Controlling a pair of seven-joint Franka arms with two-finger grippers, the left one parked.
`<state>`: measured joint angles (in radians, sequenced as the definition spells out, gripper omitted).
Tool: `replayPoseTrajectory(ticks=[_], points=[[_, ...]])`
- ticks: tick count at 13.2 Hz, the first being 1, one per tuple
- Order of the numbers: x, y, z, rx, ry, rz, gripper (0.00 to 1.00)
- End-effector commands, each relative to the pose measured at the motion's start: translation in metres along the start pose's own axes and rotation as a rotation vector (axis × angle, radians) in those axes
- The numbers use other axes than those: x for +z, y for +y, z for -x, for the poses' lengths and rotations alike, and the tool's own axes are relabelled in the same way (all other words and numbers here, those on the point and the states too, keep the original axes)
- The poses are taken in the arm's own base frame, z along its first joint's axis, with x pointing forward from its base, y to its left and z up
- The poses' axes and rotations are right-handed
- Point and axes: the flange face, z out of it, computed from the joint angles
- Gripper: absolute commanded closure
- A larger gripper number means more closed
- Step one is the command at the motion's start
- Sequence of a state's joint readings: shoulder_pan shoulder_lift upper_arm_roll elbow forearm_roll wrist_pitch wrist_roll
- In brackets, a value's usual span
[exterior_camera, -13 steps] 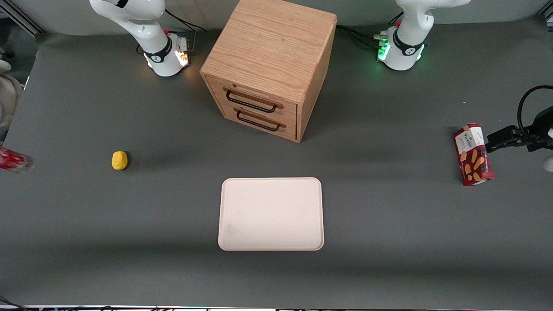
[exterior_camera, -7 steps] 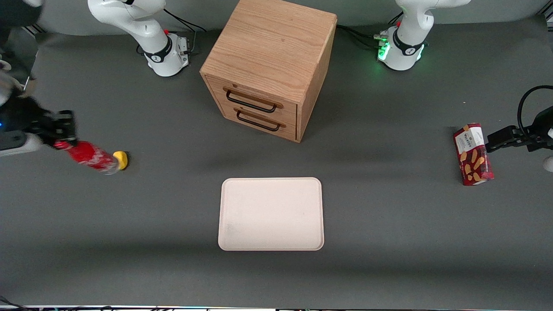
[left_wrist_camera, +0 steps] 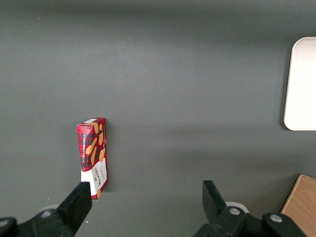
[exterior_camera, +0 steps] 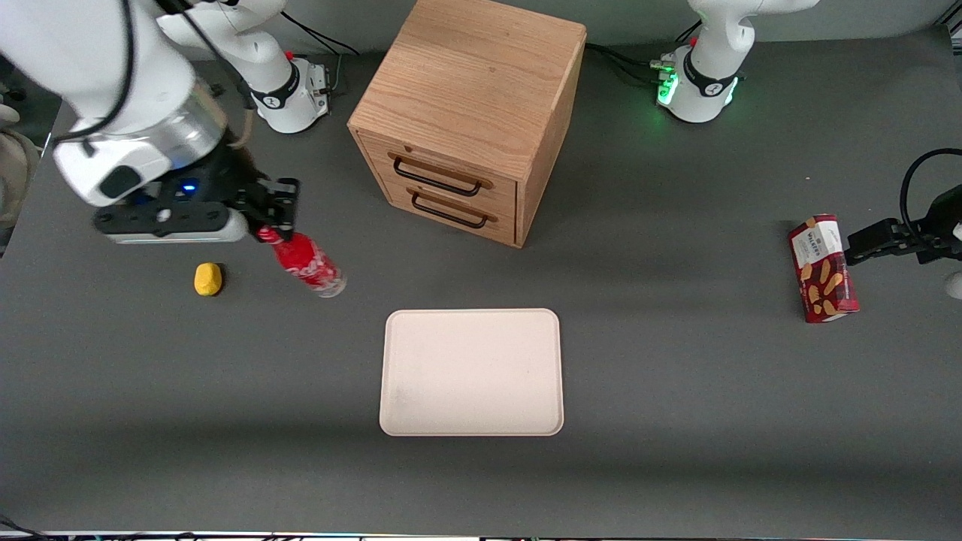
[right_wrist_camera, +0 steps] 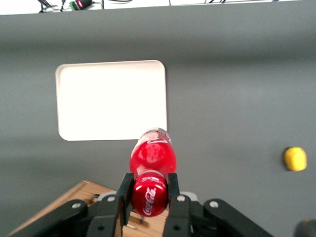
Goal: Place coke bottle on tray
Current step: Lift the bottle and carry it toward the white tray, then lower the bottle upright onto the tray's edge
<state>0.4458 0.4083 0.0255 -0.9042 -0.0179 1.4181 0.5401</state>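
tray: flat rectangular cream-pink tray w/ rounded corners + low rim (exterior_camera: 471, 372), bare, nearer the front cam than the claw and well apart from it, toward the parked arm's end.
yellow lump: small rounded yellow object (exterior_camera: 208, 279) on the grey table (exterior_camera: 676, 421), near the claw, a bit nearer the cam, toward the working arm's end.
bottle: small slim red coke bottle w/ white script, red cap, silvery base (exterior_camera: 307, 262), hanging tilted under the claw, off the table, not over the tray yet.
claw: right arm's black two-finger gripper (right_wrist_camera: 149, 191), clamped narrow on the bottle's cap/neck, a finger each side.
handling (judgement): prob light, stiff, smooth-walled so slippery; held only at the cap it may swing or twist. top-heavy + narrow base, so likely tips unless set down upright. neck hold looks ok for carrying.
cabinet: light wooden two-drawer cabinet w/ dark handles (exterior_camera: 470, 113), farther from the cam than the claw, toward the parked arm's end.
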Motion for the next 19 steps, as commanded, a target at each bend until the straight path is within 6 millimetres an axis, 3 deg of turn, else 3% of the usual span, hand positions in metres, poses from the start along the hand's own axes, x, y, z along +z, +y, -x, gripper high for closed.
replayPoseTrajectory(ticks=[1, 6, 9, 12, 17, 19], points=[[0.018, -0.009, -0.010, 0.053, 0.002, -0.026, 0.85], [0.132, -0.025, -0.059, 0.068, -0.012, -0.005, 0.84], [0.201, -0.029, -0.075, 0.071, -0.043, 0.017, 0.84], [0.258, -0.031, -0.090, 0.090, -0.035, 0.010, 0.84], [0.330, -0.026, -0.100, 0.103, -0.007, -0.005, 0.84], [0.339, -0.024, -0.100, 0.106, -0.003, -0.008, 0.84]])
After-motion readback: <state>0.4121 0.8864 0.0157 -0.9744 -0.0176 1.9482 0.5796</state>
